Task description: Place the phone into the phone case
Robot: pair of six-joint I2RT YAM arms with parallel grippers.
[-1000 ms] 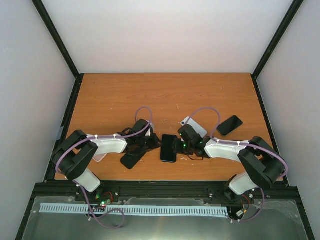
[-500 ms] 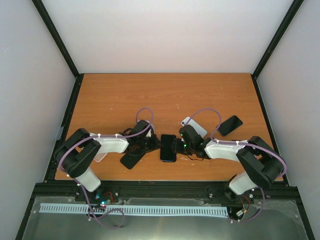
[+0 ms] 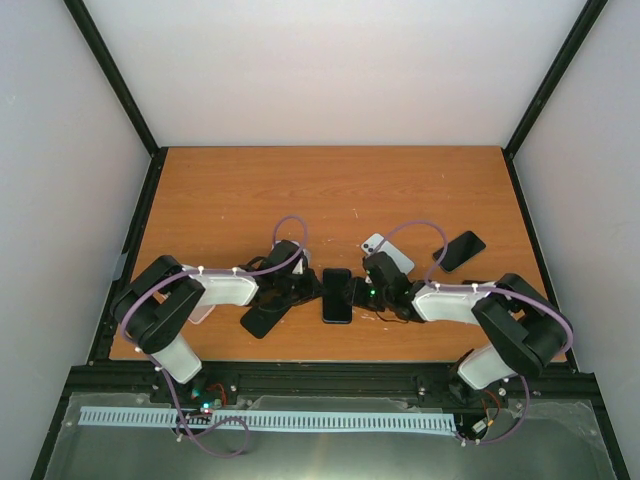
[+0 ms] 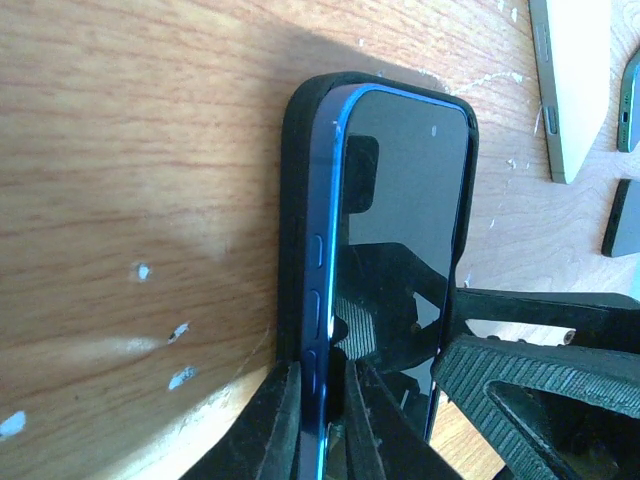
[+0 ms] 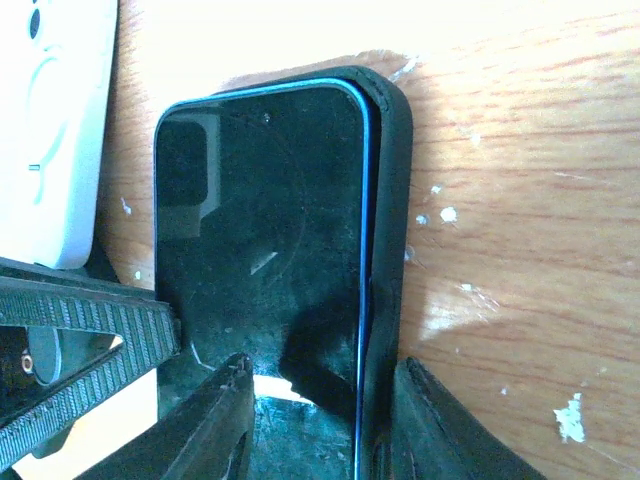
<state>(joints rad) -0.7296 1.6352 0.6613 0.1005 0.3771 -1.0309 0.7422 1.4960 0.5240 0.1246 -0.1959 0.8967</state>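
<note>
A blue phone lies screen up in the black phone case near the table's front edge, between the two arms. Its long blue side stands a little above the case wall in the left wrist view. My left gripper is shut on that raised side, one finger outside the case wall and one on the screen side. From the other side, my right gripper stands open astride the opposite edge. One of its fingers rests over the phone's screen, the other on the table beside the case.
A white phone lies face down just behind the right gripper, with a black phone further right. Another black flat item lies under the left arm, and a pale one shows near the left edge.
The left gripper's jaws have drawn closer together on the phone's edge. Both arms and the phone have barely shifted.
</note>
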